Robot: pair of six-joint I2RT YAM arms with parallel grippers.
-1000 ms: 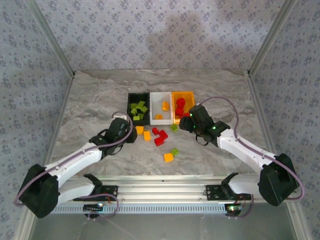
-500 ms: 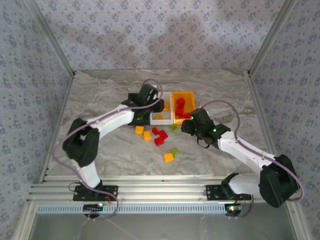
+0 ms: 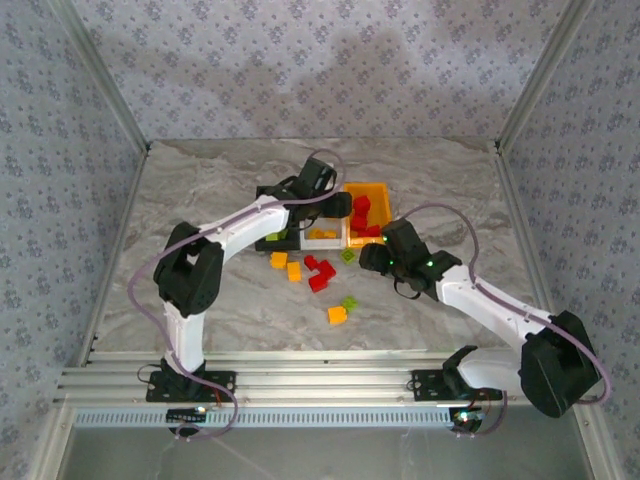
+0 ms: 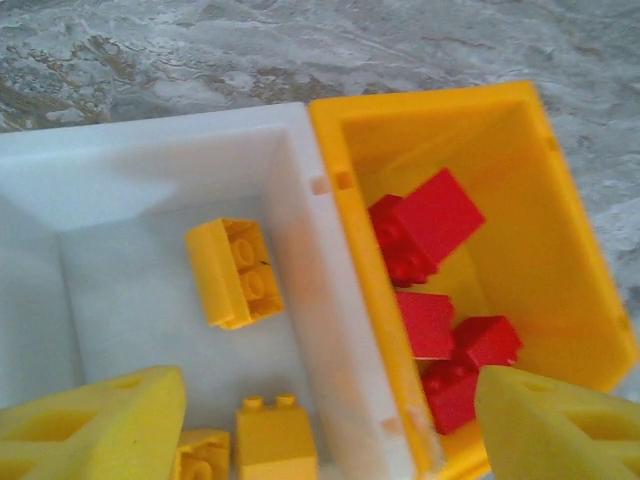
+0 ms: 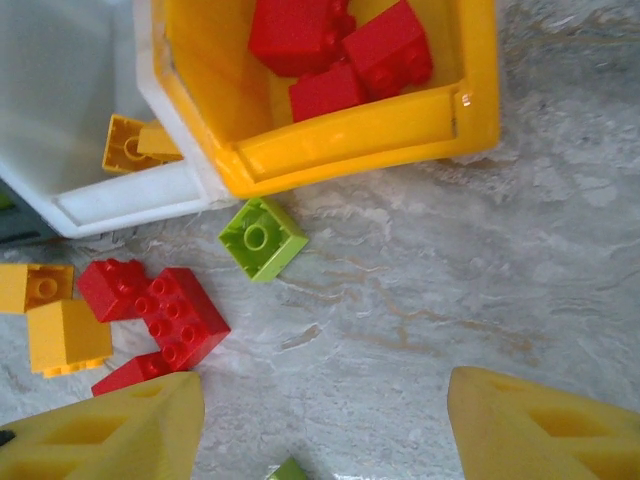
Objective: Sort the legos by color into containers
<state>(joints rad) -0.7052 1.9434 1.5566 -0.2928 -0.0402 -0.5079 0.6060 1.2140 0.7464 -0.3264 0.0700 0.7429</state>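
Quick rundown of your cams. The overhead one sits high past the 6 o'clock edge of the table, aimed toward 12 and tipped down. It's far enough back to catch the whole tabletop plus the walls.

Your left wrist cam is right up close, staring almost straight down into the white bin and the orange-yellow bin. The left gripper pads poke in at 7 and 5 o'clock of the frame.

Your right wrist cam hangs close too, looking down on the table with that orange-yellow bin at 12, and the right gripper pads at 7 and 5.

All three views share the orange-yellow bin with its red bricks and part of the white bin. The lime brick shows overhead as well.
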